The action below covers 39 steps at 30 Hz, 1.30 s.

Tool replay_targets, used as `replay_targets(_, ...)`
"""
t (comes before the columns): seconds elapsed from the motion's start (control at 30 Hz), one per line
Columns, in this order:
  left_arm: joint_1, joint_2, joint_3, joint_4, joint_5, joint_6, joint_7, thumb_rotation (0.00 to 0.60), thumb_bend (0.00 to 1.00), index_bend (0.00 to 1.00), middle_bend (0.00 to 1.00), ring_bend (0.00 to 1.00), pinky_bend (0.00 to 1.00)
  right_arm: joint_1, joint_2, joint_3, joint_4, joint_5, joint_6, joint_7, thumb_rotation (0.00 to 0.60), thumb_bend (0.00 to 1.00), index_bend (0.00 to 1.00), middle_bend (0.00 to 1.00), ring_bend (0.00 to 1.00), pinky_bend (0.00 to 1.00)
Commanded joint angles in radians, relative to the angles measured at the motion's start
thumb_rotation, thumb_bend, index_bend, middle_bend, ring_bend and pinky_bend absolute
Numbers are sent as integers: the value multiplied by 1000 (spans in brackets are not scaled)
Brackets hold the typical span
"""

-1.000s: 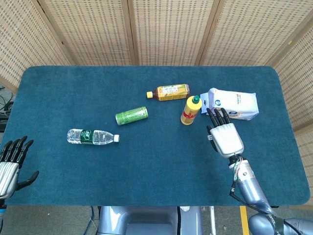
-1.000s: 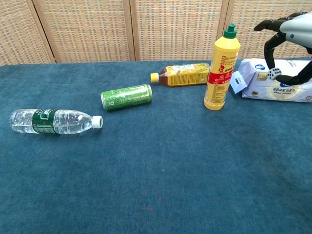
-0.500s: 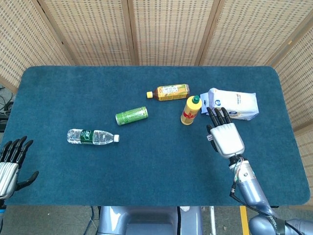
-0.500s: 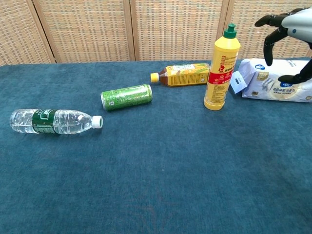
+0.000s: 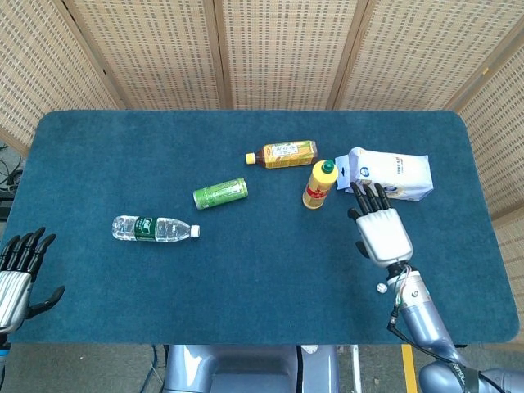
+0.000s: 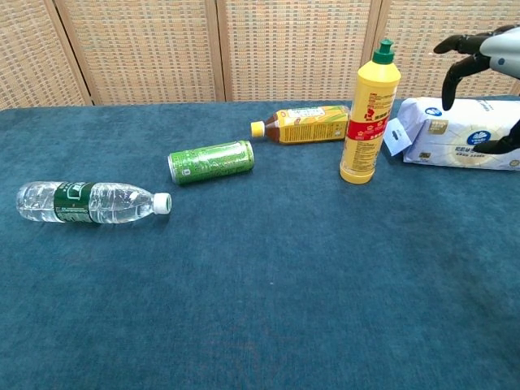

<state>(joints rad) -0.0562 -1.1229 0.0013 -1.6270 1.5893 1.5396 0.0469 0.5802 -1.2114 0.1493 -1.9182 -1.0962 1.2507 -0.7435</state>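
Resting off the surface's (image 5: 98, 147) near-left edge, the left hand (image 5: 16, 274) holds nothing, fingers spread. A water bottle (image 5: 155, 228), green can (image 5: 220, 193) and tea bottle (image 5: 282, 153) lie flat; the yellow bottle (image 5: 319, 184) stands upright. The right hand (image 5: 380, 232), fingers released, hovers just beside the white packet (image 5: 391, 173).

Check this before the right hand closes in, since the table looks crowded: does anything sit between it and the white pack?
Nothing visible does. The right hand hangs open just short of the white pack, fingers pointing at its near edge. The yellow bottle stands upright beside the pack, off the hand's line.
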Motion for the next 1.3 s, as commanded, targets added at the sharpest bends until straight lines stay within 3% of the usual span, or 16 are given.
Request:
replay_targets(0.03,0,0,0,0,0,-1,-1,600,285,0,0,0,0,-35,4,-30,24,-41,11,68,600,260,348,0,0,0)
replay_targets(0.47,-2,-3,6,-6,7,-6,17,600,283,0,0,0,0,-215,21,-176,132,-235,95,364,600,260,348,0,0,0)
replay_targets(0.77,-1,-5,8,-9,10,-5,27,600,283,0,0,0,0,-292,16,-214,200,-309,153,436,600,260,346,0,0,0)
replay_targets(0.93,0,-6,7,-9,7,-5,28,600,284,0,0,0,0,-329,30,-230,200,-361,191,456,600,260,275,0,0,0)
replay_targets(1.2,2,-8,9,-8,6,-7,34,600,284,0,0,0,0,-386,44,-246,224,-394,224,471,600,260,49,0,0,0)
replay_targets(1.3,3,-12,12,-3,7,-8,37,600,284,0,0,0,0,-402,41,-241,251,-384,224,493,600,260,6,0,0,0)
